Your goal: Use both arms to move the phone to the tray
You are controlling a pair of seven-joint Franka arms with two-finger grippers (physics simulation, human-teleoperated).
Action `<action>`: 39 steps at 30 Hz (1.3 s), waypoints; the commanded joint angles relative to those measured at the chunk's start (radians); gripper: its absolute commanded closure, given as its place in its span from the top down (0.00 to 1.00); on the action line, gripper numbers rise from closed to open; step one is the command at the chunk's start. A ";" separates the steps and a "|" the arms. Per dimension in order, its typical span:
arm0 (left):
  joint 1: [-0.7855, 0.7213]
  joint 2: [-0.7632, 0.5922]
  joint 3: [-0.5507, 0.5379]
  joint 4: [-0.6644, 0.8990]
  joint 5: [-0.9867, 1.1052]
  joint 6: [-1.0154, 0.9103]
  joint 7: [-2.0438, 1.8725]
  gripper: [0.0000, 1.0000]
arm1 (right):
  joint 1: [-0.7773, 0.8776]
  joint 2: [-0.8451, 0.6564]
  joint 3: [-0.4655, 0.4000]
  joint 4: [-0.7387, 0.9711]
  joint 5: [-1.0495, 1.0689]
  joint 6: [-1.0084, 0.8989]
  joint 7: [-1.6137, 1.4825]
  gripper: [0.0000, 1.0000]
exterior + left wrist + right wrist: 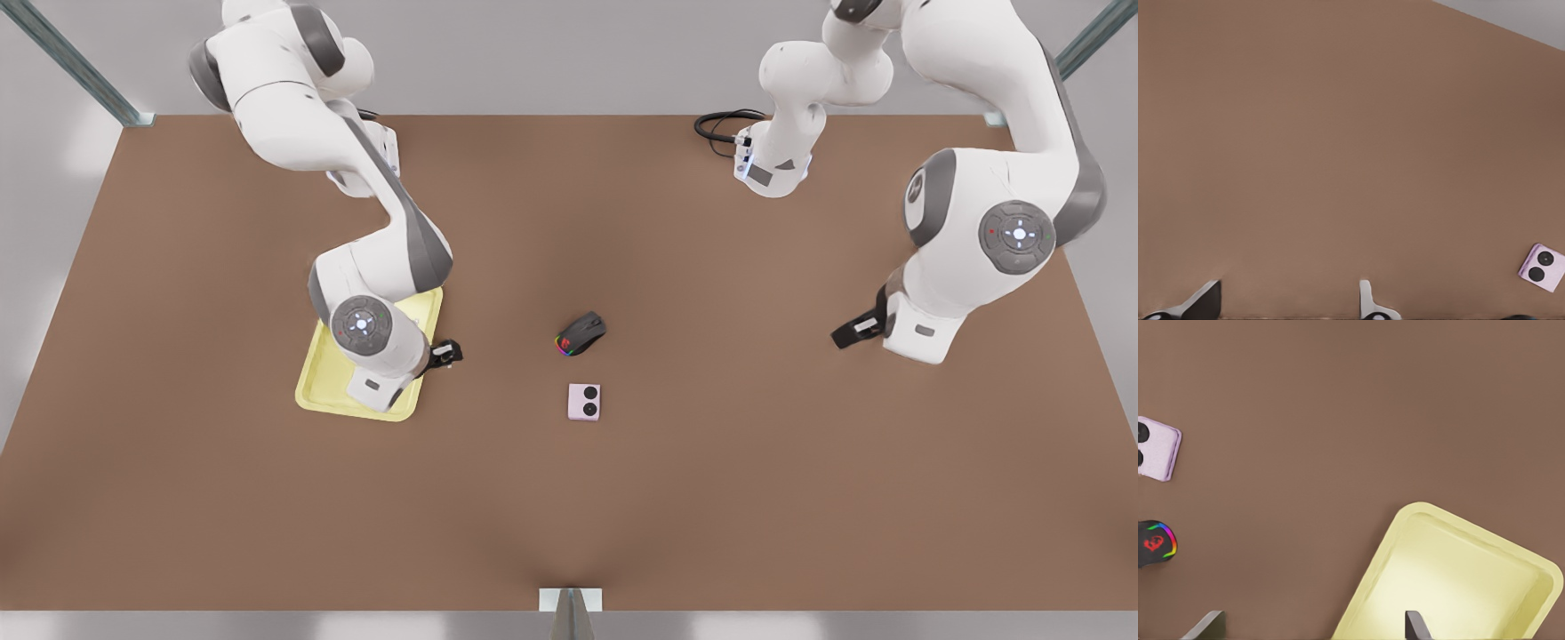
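Front view: we see a flat brown matte tabletop (711, 498) against a pale grey wall, with metal frame struts at the far corners and a small bracket at the near edge. A coiled black cable (722, 124) lies by the base of the arm at 1 o'clock. The small pale lilac squarish phone (584, 402) lies flat near the table's middle, its two black camera circles up. The black computer mouse with rainbow lights (581, 335) is just beside it at 12 o'clock, apart from it. The pale yellow shallow rectangular tray (320, 391) sits at 9 o'clock from the phone, well apart, partly covered by the white arm above it. The right gripper (444, 354) hangs at the tray's 3 o'clock edge. The left gripper (849, 333) is at 3 o'clock from the mouse, well apart from it.

Left wrist view: we see the left fingertips (1205, 300) spread over bare table, holding nothing, and the phone off to one side.

Right wrist view: we see the right fingertips (1415, 625) spread and empty, one over the tray's rim, with phone and mouse farther off.
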 commanded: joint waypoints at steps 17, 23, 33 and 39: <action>-0.004 0.077 0.008 0.107 -0.154 -0.217 0.428 1.00 | 0.260 0.598 0.036 0.480 -0.019 0.589 1.322 1.00; -0.004 0.066 0.011 0.110 -0.212 -0.217 0.430 1.00 | 0.300 0.613 0.029 0.443 -0.184 0.481 1.248 1.00; -0.001 0.043 0.111 0.193 -0.208 -0.237 0.347 1.00 | 0.303 0.615 0.033 0.466 -0.243 0.453 1.112 1.00; -0.001 0.053 0.128 0.181 -0.206 -0.299 0.348 1.00 | 0.303 0.631 0.030 0.463 -0.243 0.470 1.036 1.00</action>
